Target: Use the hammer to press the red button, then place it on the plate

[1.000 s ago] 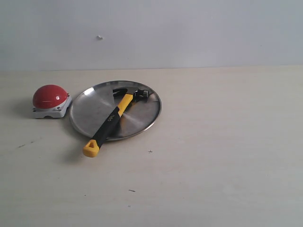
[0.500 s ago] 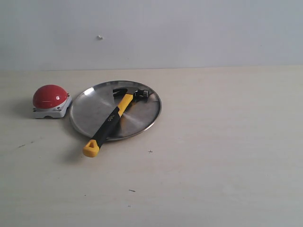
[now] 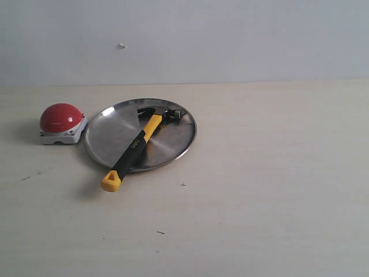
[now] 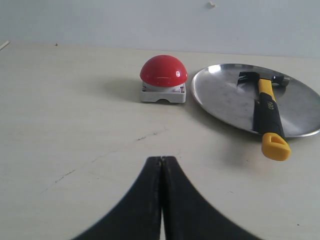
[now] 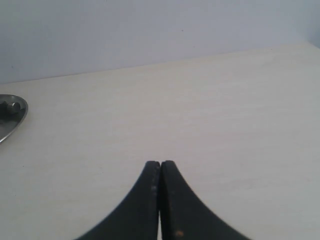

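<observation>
The hammer (image 3: pixel 137 144) lies across the silver plate (image 3: pixel 109 134), black head on the far side, yellow looped end overhanging the near rim onto the table. The red button (image 3: pixel 60 118) sits on its grey base just left of the plate. In the left wrist view the button (image 4: pixel 163 71), the plate (image 4: pixel 220 92) and the hammer (image 4: pixel 267 110) lie ahead of my left gripper (image 4: pixel 162 159), which is shut and holds nothing. My right gripper (image 5: pixel 160 163) is shut and empty over bare table, with the plate's rim (image 5: pixel 15 122) at the frame's edge. Neither gripper shows in the exterior view.
The pale wooden table (image 3: pixel 265 173) meets a plain light wall (image 3: pixel 230 40) at the back. Small dark specks (image 3: pixel 160 232) mark the tabletop in front of the plate.
</observation>
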